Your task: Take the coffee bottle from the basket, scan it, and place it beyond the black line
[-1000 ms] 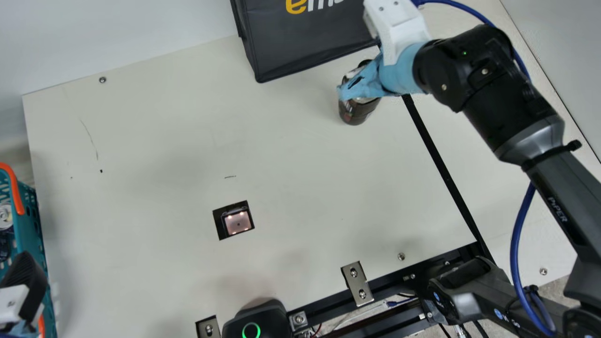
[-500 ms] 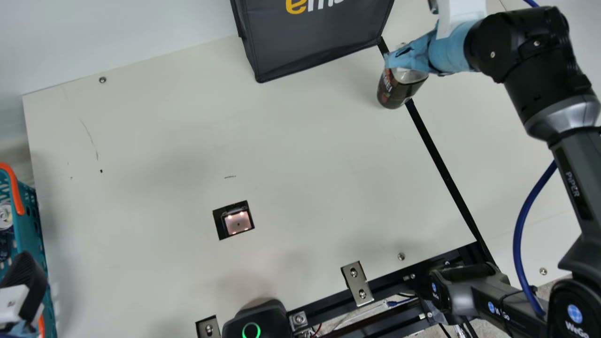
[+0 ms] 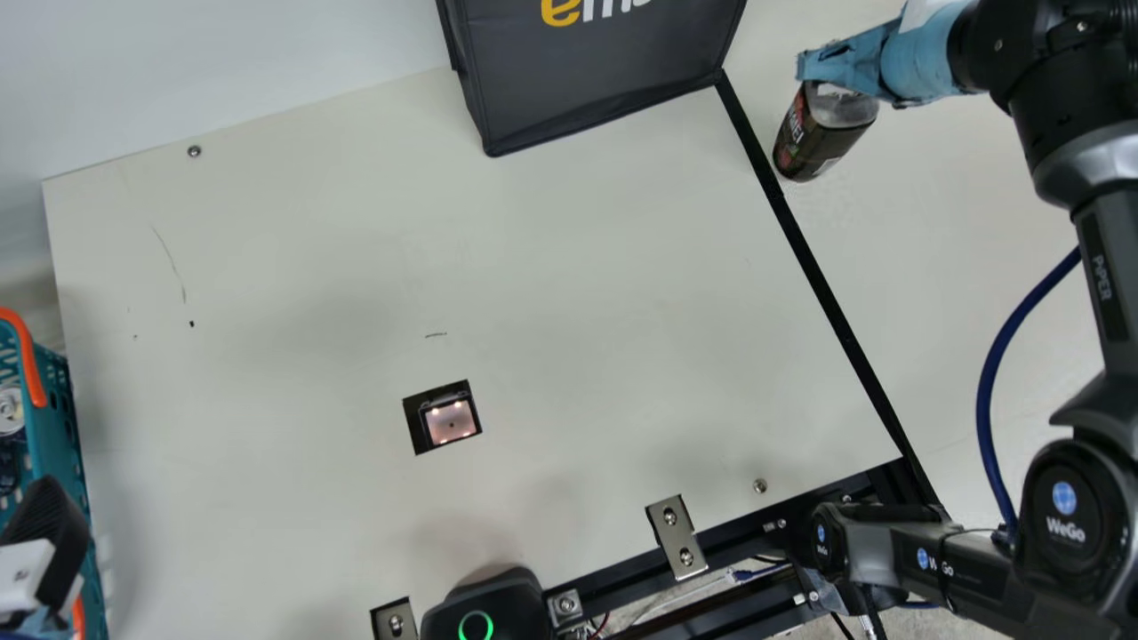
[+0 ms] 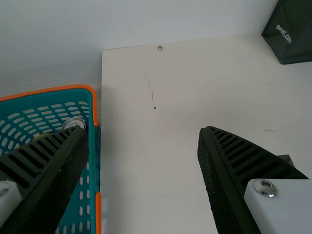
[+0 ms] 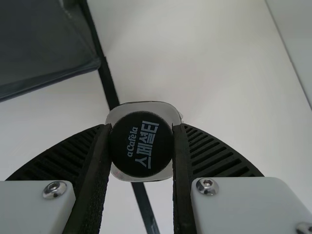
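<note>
Print on cap, bag, right arm

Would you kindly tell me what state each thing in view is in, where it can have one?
Coffee bottle, capped
Right gripper, closed on the bottle
Left gripper, open
Scanner, lit
Basket, holding items
Dark fabric bag, standing upright
Black device, green ring lit

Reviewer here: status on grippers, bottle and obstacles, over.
Left gripper open by basket. Right gripper closed on coffee bottle, just past black line in main view. Bag near line's end, seemingly not blocking.
</note>
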Tool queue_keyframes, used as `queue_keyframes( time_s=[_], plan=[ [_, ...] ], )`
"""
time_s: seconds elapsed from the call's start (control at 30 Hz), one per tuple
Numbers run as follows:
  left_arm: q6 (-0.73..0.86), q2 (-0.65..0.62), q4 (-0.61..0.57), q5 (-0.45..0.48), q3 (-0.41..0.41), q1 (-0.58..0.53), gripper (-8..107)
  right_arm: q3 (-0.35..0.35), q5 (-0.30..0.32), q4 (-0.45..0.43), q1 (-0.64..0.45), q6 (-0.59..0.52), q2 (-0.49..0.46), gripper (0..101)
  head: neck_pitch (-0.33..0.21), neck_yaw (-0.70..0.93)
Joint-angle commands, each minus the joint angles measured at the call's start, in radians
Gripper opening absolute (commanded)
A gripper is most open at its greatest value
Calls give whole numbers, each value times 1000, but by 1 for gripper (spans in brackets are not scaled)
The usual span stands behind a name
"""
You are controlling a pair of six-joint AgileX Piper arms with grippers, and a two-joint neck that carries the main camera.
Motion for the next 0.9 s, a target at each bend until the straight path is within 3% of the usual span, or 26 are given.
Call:
queue_keyframes(
  time_s=[0.0, 0.63, 0.87],
  plan=[
    [0, 0, 0, 0, 0, 0, 90, -15, -2, -5, -7, 5, 15, 0, -26, -1],
    [0, 0, 0, 0, 0, 0, 90, -110, -15, -30, -13, 75, 117, 0, -26, -1],
    [0, 0, 0, 0, 0, 0, 90, -114, -18, -38, -5, 92, 124, 21, -26, -1]
  ],
)
